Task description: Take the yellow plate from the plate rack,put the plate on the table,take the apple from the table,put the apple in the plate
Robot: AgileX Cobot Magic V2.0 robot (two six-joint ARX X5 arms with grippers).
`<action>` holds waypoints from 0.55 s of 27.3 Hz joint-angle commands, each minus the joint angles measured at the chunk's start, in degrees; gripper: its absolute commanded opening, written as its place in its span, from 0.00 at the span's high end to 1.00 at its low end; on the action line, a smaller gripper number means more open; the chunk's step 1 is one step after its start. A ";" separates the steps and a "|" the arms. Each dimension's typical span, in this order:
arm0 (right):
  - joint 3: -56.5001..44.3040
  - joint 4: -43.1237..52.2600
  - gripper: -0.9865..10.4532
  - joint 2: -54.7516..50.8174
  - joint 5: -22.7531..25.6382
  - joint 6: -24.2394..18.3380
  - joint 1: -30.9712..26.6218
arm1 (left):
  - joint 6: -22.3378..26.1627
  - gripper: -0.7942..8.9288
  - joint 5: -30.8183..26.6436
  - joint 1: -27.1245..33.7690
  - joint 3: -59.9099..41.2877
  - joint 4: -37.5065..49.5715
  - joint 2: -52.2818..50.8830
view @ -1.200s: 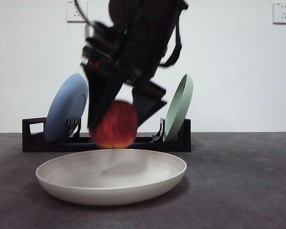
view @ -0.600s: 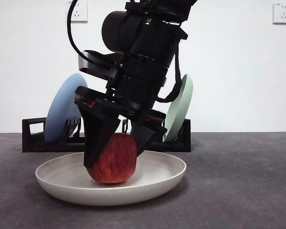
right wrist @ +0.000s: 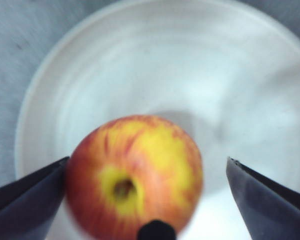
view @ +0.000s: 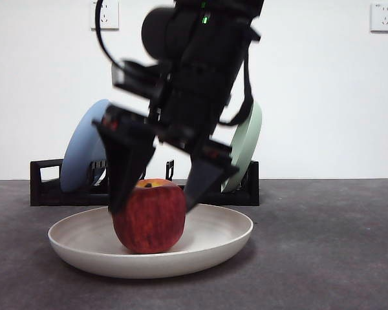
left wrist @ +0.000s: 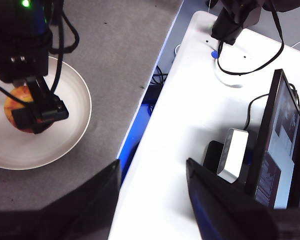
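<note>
Centre frame, my right gripper (view: 154, 197) hangs over the apple (view: 149, 216), jaws spread clear of it; the apple sits in the yellow plate (view: 220, 248) on the worktop (view: 323, 258). My left gripper (left wrist: 152, 172) waits, jaws apart.

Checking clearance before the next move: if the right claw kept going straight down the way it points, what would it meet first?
Most likely the apple, sitting right between the open right claw jaws, in the yellow plate.
</note>
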 commanded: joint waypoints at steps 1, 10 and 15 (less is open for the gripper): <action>-0.59 -1.20 0.44 -3.80 0.96 0.50 0.26 | 0.70 0.69 0.20 0.11 -0.04 0.39 -0.02; -0.57 -20.13 0.45 -24.39 2.10 1.66 0.28 | 1.14 0.69 0.17 0.11 -0.04 0.42 -0.02; -0.57 -29.09 0.45 -34.45 2.10 3.48 0.26 | 1.16 0.69 0.17 0.11 -0.04 0.39 -0.02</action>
